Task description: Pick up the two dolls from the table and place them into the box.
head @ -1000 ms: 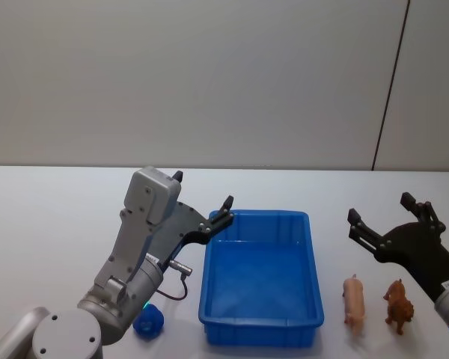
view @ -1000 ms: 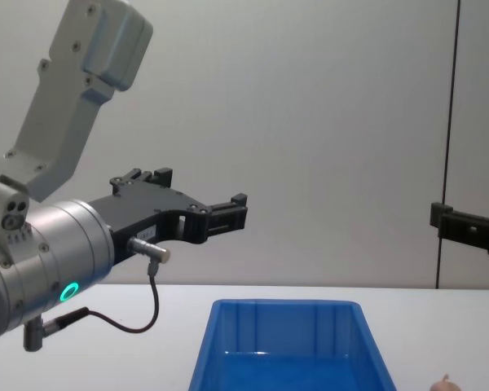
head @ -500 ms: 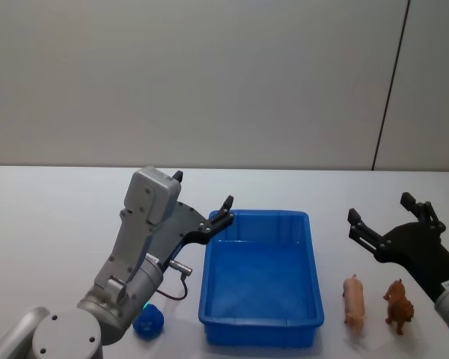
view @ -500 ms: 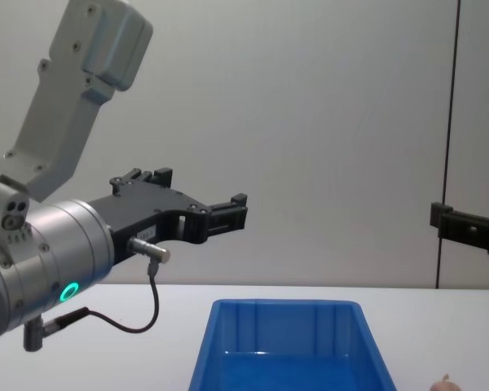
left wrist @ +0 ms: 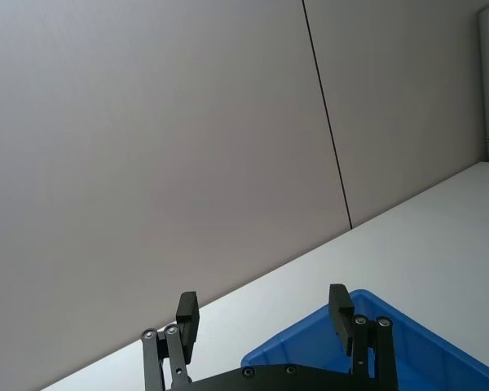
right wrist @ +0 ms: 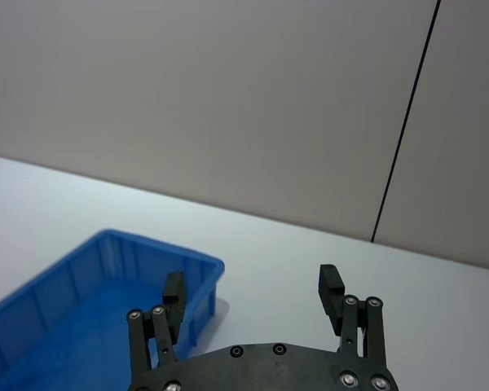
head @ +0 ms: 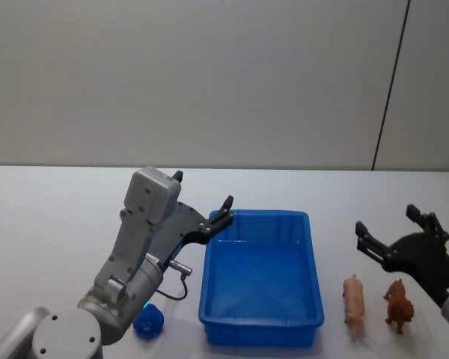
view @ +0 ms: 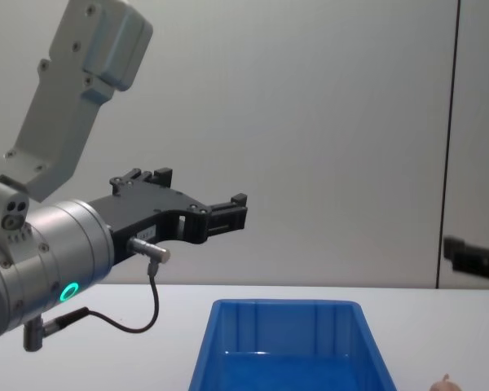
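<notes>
The right gripper (head: 387,220) has dropped and drawn back toward the robot since a moment ago, sitting lower in both the head and chest views; its jaws are spread wide and hold nothing. It hangs above and just behind the two dolls, which have not moved: the pink doll (head: 353,298) and the brown doll (head: 398,305) lie side by side on the worktop (head: 45,224), just right of the box (head: 258,334), neither touched. The left gripper (head: 202,190) is where it was, raised near the box's far left corner, jaws apart and empty. The box holds nothing. A small blue lump (head: 148,320) lies by the left arm's base, left of the box. The worktop is plain white; behind it stands a grey wall (head: 209,82) crossed by one dark vertical seam (head: 389,86).
</notes>
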Available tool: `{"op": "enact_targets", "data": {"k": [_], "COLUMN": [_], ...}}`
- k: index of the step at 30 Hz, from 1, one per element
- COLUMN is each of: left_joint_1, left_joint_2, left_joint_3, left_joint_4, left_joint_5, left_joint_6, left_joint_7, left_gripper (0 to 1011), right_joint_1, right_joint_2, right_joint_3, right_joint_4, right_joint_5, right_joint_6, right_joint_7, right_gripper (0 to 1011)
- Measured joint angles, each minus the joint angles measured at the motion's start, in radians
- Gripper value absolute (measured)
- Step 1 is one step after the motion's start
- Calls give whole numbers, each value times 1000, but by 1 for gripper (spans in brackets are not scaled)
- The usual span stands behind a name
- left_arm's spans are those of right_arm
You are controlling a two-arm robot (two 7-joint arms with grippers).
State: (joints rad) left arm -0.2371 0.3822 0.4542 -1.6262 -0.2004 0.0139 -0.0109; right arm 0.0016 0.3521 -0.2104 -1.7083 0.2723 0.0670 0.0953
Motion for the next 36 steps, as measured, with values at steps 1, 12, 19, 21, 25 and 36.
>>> {"op": "enact_targets", "data": {"k": [1,12,19,21,25,36], "left_joint_1": [0,0,0,0,0,0], "left_joint_2": [0,0,0,0,0,0], "left_joint_3": [0,0,0,0,0,0], "left_joint_4": [0,0,0,0,0,0], "left_joint_5": [0,0,0,0,0,0], "left_joint_6": [0,0,0,0,0,0], "left_joint_7": [0,0,0,0,0,0], "left_gripper": [1004,1004,1004,1004,1004,1004], "right_joint_1": [0,-20,-44,-51,-66,-89], "right_joint_2": [3,40,62,69,80,93], "right_joint_3": [1,23,34,37,42,44], "right_joint_4": [6,53,65,67,68,68], "right_joint_5": [-2,-20,-25,-25,-25,-23], "right_joint_6": [4,66,100,110,123,166], "right_joint_7": [2,23,29,34,48,83], "right_gripper": [1001,1001,1001,1001,1001,1001]}}
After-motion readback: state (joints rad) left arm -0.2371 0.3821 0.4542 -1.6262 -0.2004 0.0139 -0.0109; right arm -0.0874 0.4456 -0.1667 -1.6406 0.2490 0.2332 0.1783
